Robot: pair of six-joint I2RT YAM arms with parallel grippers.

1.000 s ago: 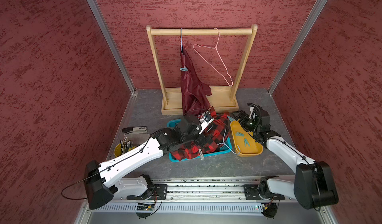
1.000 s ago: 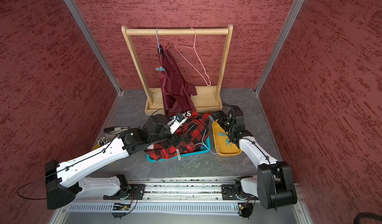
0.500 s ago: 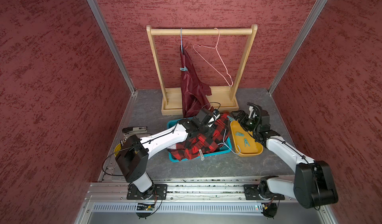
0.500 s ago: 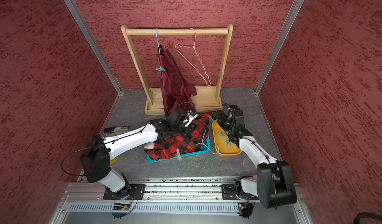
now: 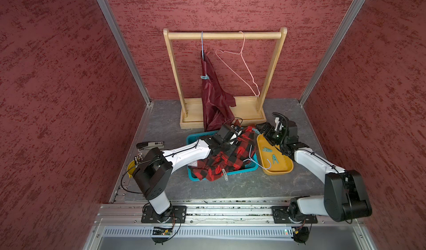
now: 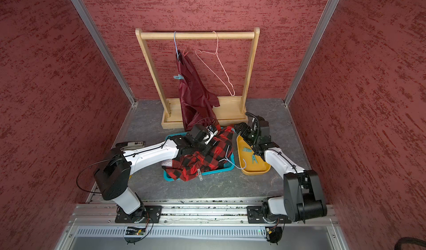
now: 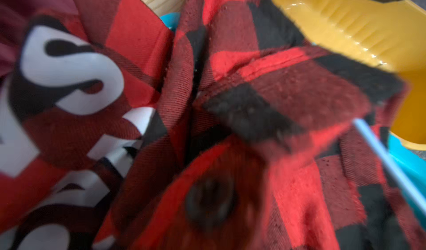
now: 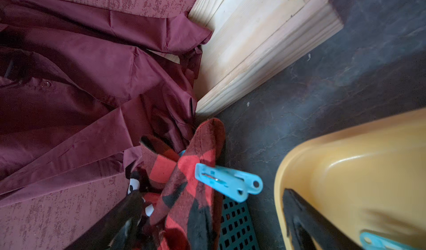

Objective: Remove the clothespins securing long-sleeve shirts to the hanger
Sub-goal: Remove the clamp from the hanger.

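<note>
four blue clothespins (image 8: pixel 228 185) show: two in the yellow tray (image 5: pixel 284 168), one on the hanging maroon shirt (image 5: pixel 214 103), one on the plaid shirt (image 5: pixel 230 160) (heaped in a teal basket (image 5: pixel 192 138)) just ahead of the right gripper (image 5: pixel 261 129), jaws wide apart; left gripper (image 5: pixel 237 133) buried in plaid, grip unclear.

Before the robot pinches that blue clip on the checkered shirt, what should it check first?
1. Right tool open: ok. Its fingers stand wide apart.
2. Clip lined up: ok. The teal clothespin sits between them, untouched, clipped on the plaid shirt.
3. Left tool gripping that shirt: cannot tell. Its camera shows mostly blurry plaid.
4. Yellow tray has room: ok. Only two loose clothespins lie inside.
5. Every clip off: not ok. Another clothespin pins the maroon shirt hanging on the rack.
</note>
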